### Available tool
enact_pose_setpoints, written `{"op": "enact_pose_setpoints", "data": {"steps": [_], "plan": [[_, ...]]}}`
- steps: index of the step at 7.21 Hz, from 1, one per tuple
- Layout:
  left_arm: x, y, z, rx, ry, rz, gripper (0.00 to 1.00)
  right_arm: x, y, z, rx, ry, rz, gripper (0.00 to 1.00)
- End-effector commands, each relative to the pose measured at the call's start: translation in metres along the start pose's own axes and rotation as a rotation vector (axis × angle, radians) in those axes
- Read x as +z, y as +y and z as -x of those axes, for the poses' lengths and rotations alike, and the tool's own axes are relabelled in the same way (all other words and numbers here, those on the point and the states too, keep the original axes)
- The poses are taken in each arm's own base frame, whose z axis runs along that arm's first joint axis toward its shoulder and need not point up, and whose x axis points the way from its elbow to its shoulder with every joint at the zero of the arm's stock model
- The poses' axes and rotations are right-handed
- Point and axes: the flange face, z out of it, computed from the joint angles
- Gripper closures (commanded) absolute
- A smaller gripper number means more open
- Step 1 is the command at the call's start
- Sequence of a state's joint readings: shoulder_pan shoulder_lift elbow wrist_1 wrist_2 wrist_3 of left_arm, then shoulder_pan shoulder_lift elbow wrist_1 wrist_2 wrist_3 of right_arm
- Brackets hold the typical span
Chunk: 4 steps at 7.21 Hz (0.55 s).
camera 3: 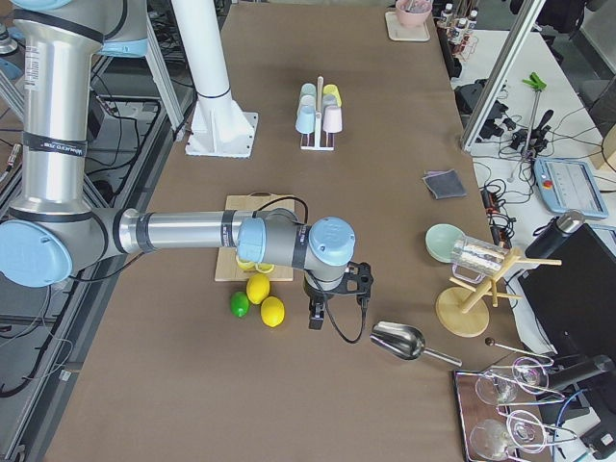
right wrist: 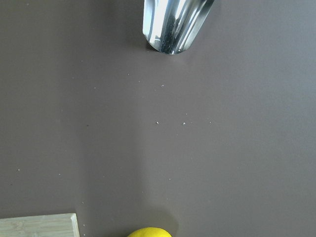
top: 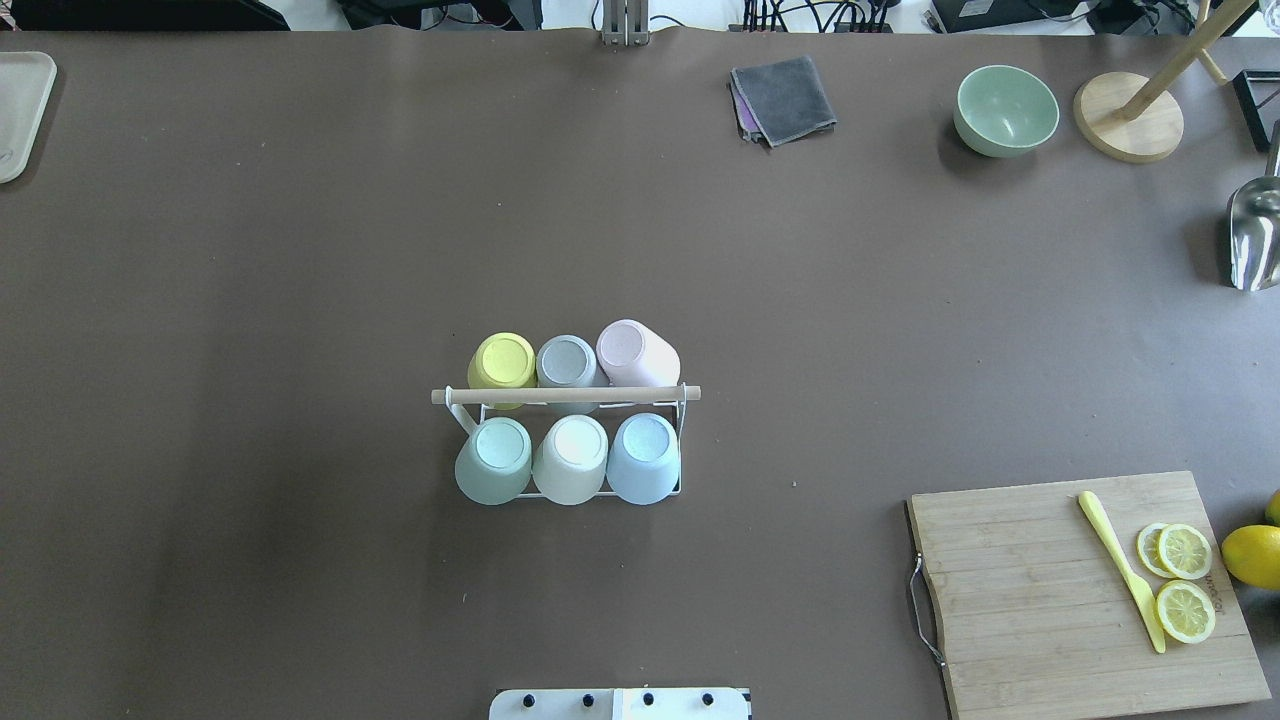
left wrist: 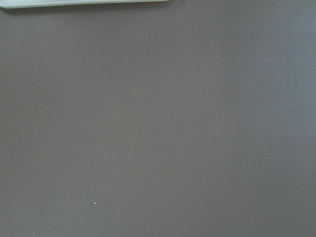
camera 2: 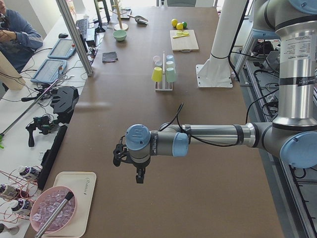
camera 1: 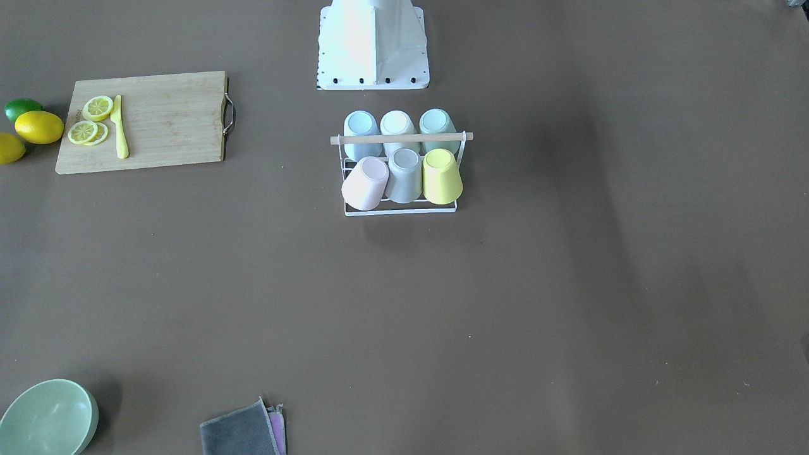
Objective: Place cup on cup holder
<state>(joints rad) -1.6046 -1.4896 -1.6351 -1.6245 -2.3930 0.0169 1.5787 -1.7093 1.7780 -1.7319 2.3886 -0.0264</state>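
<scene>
The cup holder, a white wire rack with a wooden rod handle, stands at the table's middle; it also shows in the front view. Several cups sit upside down on it: yellow, grey and pink in the far row, teal, white and blue in the near row. My left gripper hangs over bare table far to the left. My right gripper hangs near the lemons, far to the right. I cannot tell whether either is open or shut.
A cutting board with lemon slices and a yellow knife lies at the right front. A green bowl, grey cloth, wooden stand and metal scoop are at the far right. A tray lies far left.
</scene>
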Motion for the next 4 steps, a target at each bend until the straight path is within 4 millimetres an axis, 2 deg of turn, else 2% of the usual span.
{"op": "enact_pose_setpoints", "data": {"steps": [1,4], "plan": [[-0.0001,0.0007,-0.0001,-0.001,0.000,0.000,0.03,-0.0042,0.0038,-0.0064,0.013,-0.014,-0.011,0.00],[-0.0005,0.0016,-0.0022,-0.002,0.027,0.000,0.03,-0.0065,0.0044,-0.0084,0.017,-0.017,-0.017,0.00]]}}
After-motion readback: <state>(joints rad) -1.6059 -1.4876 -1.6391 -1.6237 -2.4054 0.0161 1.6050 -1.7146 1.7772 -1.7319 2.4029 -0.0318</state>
